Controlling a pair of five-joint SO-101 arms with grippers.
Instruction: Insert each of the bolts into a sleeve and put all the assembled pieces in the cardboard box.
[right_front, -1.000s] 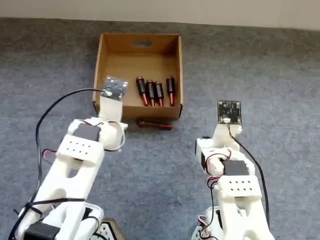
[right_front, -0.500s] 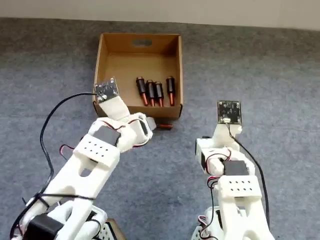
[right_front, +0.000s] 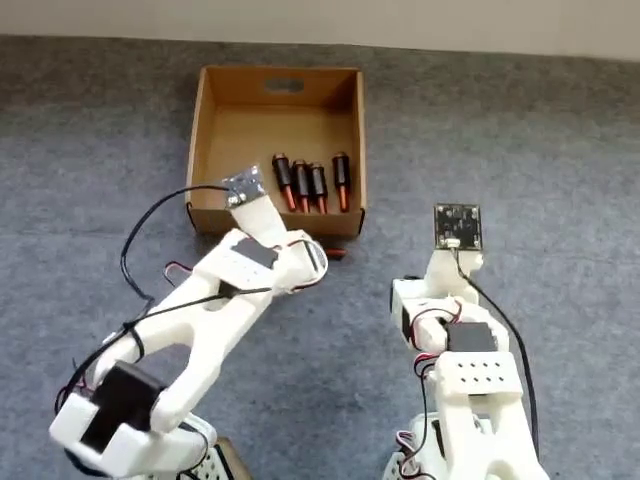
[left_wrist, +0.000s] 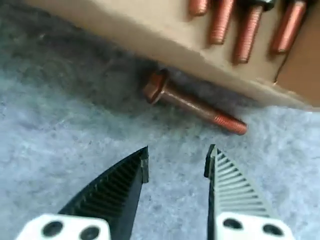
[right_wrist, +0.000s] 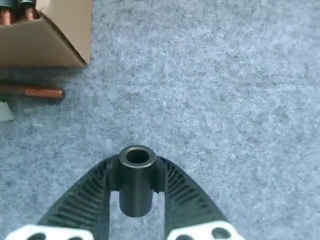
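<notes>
While four assembled pieces lie side by side inside the cardboard box, one bare bolt rests on the grey desk just outside the box's near wall, running roughly along it. The left pincer hovers near that bolt with its jaws spread and nothing between them. The shank lies just beyond the fingertips, apart from them, and the opening looks wide enough to take it crosswise. That pose reads as the set-up for a pick. Coming at the shank from the side away from the box keeps the fingers off the cardboard, which sits so near the bolt that little room is left behind it.

The right pincer is pinching a black sleeve around its barrel, over bare desk and well apart from the box corner, with the open bore facing its wrist camera. Held that way, I judge, the hole is presented so the bolt's threaded end can be fed in once the other arm brings it over. This appears to be the last pair to be joined, and the grasp on the bolt is not yet made.
</notes>
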